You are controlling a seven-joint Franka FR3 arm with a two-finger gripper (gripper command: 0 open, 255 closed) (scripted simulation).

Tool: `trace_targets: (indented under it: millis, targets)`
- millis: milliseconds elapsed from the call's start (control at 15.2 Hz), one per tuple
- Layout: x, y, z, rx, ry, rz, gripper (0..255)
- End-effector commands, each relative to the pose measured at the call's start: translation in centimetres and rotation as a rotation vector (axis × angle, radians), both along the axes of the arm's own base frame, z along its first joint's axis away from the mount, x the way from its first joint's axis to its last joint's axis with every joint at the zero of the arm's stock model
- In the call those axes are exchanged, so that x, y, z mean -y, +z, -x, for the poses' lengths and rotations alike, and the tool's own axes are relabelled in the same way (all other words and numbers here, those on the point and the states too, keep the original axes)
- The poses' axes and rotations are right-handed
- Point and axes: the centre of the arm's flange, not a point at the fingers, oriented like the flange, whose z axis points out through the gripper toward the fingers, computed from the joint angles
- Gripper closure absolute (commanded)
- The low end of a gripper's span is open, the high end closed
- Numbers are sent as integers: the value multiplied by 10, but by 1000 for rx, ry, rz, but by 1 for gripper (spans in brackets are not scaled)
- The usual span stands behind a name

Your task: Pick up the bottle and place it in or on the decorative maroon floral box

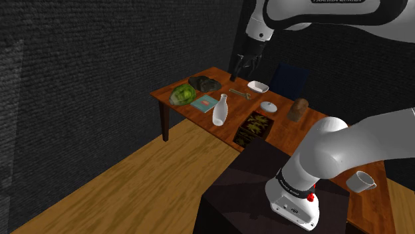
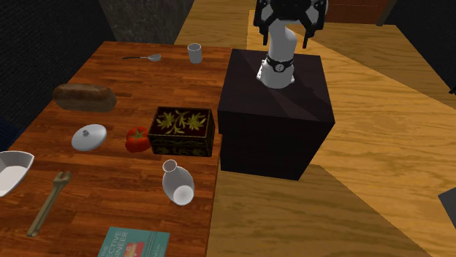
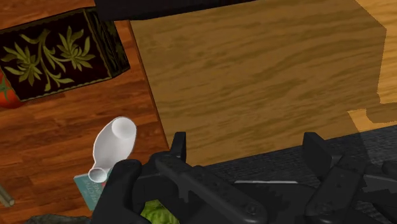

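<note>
The white bottle (image 1: 221, 110) stands upright near the table's front edge, between a teal book and the box. It is vase-shaped with a narrow neck (image 2: 177, 182) (image 3: 113, 145). The box (image 1: 255, 126) is dark, with an olive-green leaf pattern on top (image 2: 182, 130) (image 3: 57, 51), and sits at the table edge close to the stand. My gripper (image 1: 245, 66) hangs above the front side of the table, near the bottle but not touching it. In the wrist view my gripper (image 3: 247, 149) is open, with nothing between its fingers.
On the wooden table (image 2: 109, 80) lie a tomato (image 2: 137, 139), bread loaf (image 2: 84, 97), white lid (image 2: 89, 136), bowl (image 2: 11, 171), wrench (image 2: 47, 204), teal book (image 2: 133, 244), cup (image 2: 194, 52) and spoon (image 2: 142, 57). A lettuce (image 1: 182, 94) sits at the far end. The dark stand (image 2: 274, 109) abuts the table.
</note>
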Motion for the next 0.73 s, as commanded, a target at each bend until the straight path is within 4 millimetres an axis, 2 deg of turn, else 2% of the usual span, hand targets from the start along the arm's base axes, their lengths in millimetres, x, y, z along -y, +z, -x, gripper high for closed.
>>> trace_targets:
  millis: [0,660]
  targets:
    - [14,-18,-14,0,-8,5,0]
    - [88,-105,-75,-8,-49,27,0]
